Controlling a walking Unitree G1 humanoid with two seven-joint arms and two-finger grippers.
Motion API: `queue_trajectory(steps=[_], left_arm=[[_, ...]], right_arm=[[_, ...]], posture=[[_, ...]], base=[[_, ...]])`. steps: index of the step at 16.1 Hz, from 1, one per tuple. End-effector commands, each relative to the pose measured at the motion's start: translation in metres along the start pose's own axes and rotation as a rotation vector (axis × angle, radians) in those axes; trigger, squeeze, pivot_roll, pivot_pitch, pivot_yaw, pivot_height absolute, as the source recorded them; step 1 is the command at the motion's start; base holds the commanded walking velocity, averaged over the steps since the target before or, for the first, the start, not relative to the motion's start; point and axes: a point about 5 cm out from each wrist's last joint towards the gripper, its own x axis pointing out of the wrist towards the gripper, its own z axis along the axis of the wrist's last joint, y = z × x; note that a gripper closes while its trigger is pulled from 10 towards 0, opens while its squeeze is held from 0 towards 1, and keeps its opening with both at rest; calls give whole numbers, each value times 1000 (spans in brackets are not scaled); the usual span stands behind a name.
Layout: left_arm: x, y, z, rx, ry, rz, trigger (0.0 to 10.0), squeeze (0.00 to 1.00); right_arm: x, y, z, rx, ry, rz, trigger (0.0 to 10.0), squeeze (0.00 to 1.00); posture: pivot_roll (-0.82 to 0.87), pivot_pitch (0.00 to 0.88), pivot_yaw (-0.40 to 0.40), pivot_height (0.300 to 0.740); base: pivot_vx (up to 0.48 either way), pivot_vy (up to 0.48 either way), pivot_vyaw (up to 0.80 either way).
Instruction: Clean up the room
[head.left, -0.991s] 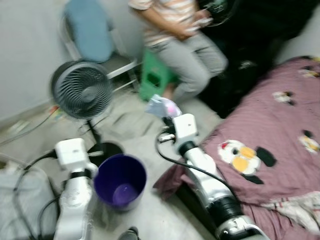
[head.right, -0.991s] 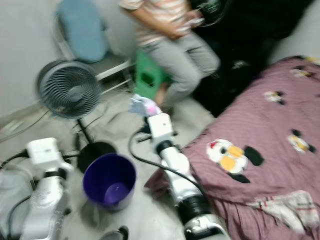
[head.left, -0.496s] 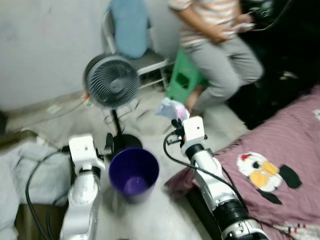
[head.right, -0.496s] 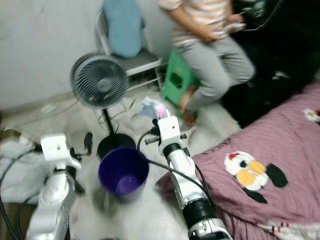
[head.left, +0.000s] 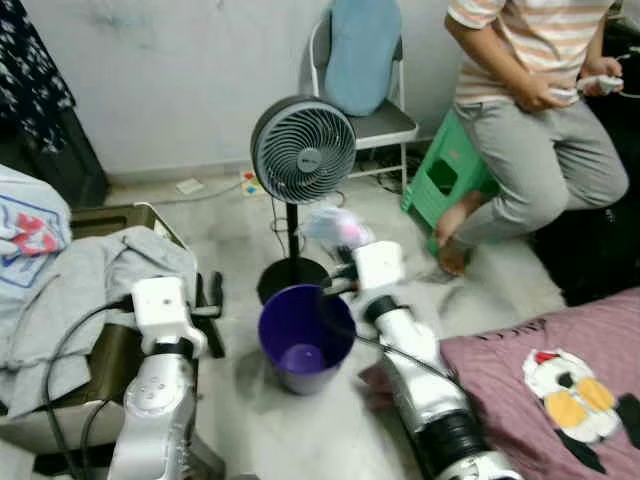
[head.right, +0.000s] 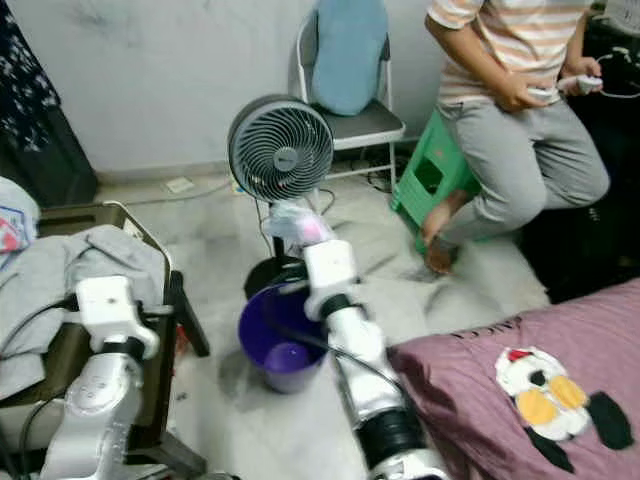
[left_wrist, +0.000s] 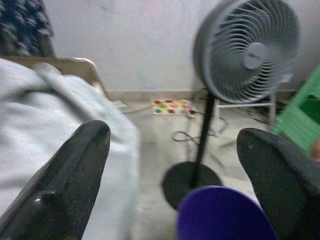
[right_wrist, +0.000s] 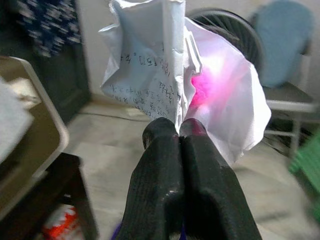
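1. Since the right pincer (right_wrist: 178, 131) is clenched on the crumpled paper (right_wrist: 170, 75) high above the level of the purple bin (head.left: 305, 338), the robot does best to bring the paper over the bin's middle before letting go.
2. It should lower the wad first, as light paper may drift towards the fan (head.left: 302, 150) standing just behind.
3. The left pincer (left_wrist: 175, 165) hangs spread and empty to the left of the bin.
4. The bin seems to hold only a pale patch at its bottom.
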Motion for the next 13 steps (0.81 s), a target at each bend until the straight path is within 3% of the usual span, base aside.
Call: queue_trajectory(steps=[1,9,13], left_arm=[[0,-6,2,-12,-5,-27,10000,0],[1,-8,5,-28,-25,-60,10000,0],[1,-8,5,-31,-22,-64,10000,0]], right_arm=[[-1,-9,2,-11,-3,-24,10000,0],[0,-9,3,-12,-4,-24,10000,0],[1,-9,4,-12,-5,-25,10000,0]], posture=[[64,45,-24,740],[64,32,-26,740],[65,33,-23,740]], base=[[0,0,513],[0,0,74],[256,0,0]])
